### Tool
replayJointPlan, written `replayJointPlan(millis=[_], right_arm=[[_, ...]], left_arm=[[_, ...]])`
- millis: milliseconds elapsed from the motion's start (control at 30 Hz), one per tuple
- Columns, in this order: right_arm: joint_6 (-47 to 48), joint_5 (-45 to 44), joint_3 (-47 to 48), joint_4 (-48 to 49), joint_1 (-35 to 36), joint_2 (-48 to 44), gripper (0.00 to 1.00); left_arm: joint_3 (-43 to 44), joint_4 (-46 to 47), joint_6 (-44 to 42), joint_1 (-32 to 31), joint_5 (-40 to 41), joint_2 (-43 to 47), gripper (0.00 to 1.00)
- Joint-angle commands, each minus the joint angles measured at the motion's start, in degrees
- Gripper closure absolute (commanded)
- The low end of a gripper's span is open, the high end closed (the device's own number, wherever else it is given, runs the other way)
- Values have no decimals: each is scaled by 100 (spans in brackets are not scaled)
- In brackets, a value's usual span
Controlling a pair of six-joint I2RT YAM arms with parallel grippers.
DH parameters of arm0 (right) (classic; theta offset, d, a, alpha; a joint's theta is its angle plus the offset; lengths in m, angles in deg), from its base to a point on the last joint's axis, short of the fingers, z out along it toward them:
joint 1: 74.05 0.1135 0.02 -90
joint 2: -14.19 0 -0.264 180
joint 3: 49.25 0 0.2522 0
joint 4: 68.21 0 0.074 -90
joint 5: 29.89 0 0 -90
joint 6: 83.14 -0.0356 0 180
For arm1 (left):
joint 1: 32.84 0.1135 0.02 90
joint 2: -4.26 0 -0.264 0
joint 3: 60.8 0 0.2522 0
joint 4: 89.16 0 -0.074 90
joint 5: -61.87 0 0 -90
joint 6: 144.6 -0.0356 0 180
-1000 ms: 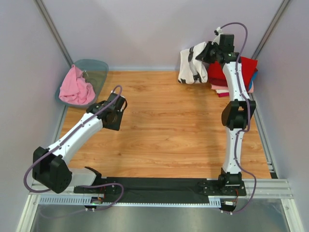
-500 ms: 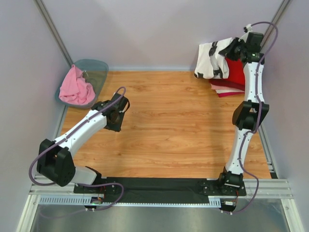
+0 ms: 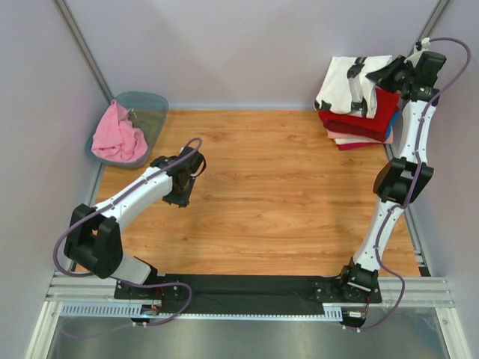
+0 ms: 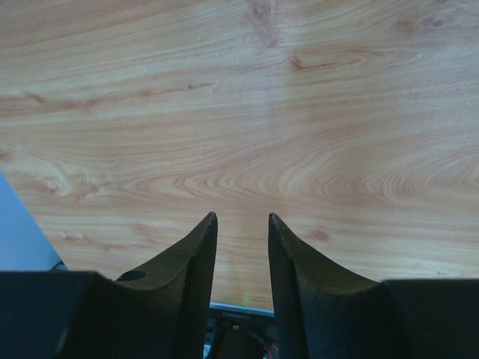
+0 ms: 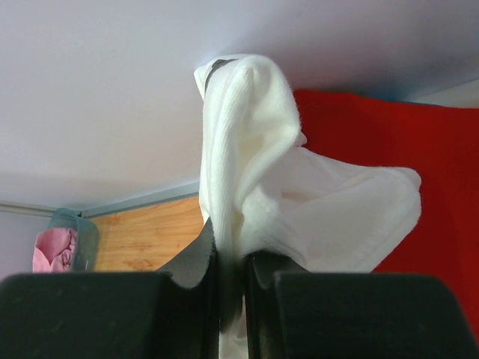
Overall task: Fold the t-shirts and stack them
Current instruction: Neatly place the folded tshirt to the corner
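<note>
Stacking nears its end: the right gripper (image 5: pixel 230 258), clamped on a folded white cotton t-shirt (image 3: pixel 346 82), holds it over the far-right red-topped shirt pile (image 3: pixel 358 123). Far left, a crumpled pink t-shirt (image 3: pixel 116 136) lies unfolded in a translucent grey-green plastic tub (image 3: pixel 153 101); the left gripper (image 4: pixel 241 224) hangs parted, empty.

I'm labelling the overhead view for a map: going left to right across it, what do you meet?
pink t-shirt → left gripper → white t-shirt → right gripper

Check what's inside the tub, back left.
A crumpled pink t-shirt lies in the tub, over its left side. The floor under it is covered, so anything beneath is hidden.
</note>
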Motion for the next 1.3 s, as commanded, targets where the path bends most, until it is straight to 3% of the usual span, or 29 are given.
replayJointPlan(millis=[0,600,1267], right_arm=[[-179,260,260,567,-163,112,100],[-319,6,392,884,-761,1343,100],[-328,-407,594,1446,-1086,1221,100]], left_arm=[[148,-74,-8,-44,125,-39,60],[157,-118,-8,-141,160,-250,60],[166,-127,-17,-159,126,-373,61]])
